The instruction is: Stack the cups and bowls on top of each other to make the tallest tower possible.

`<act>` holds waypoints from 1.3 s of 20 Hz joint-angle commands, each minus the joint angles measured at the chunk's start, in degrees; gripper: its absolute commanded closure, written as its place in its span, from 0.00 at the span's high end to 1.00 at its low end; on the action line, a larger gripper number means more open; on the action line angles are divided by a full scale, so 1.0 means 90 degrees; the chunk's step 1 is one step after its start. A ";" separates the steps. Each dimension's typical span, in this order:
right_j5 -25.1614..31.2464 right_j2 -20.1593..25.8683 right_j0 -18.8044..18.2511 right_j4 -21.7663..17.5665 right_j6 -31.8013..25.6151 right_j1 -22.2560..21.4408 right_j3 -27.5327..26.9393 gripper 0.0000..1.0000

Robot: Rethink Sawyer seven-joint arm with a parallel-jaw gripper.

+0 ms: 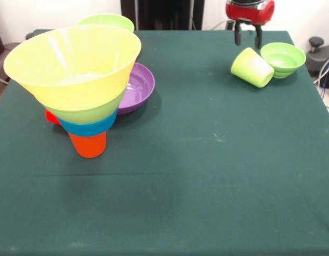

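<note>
The tower (81, 85) stands at the left of the green table: an orange cup (88, 145) at the bottom, then a blue bowl (89, 127), a lime green bowl (87, 113) and a big yellow bowl (73, 64) on top. A red cup (51, 116) peeks out behind the tower's base. A purple bowl (136, 85) sits just right of the tower, and a lime green bowl (108, 21) shows behind it. At the far right a lime green cup (252, 68) lies on its side beside a small lime green bowl (282, 58). My gripper (248, 37) hangs open just above the lying cup.
The green table's (207, 160) right edge runs close past the small green bowl. Dark equipment and cables (322, 58) sit beyond that edge.
</note>
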 commanded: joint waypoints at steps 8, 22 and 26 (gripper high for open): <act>-0.0399 0.0391 -0.0247 -0.0492 0.0796 0.0779 -0.0213 1.00; -0.0617 0.0253 -0.0054 -0.0473 0.1022 0.0854 -0.0375 1.00; -0.0717 0.0324 -0.0137 -0.0566 0.1012 0.0956 -0.0390 1.00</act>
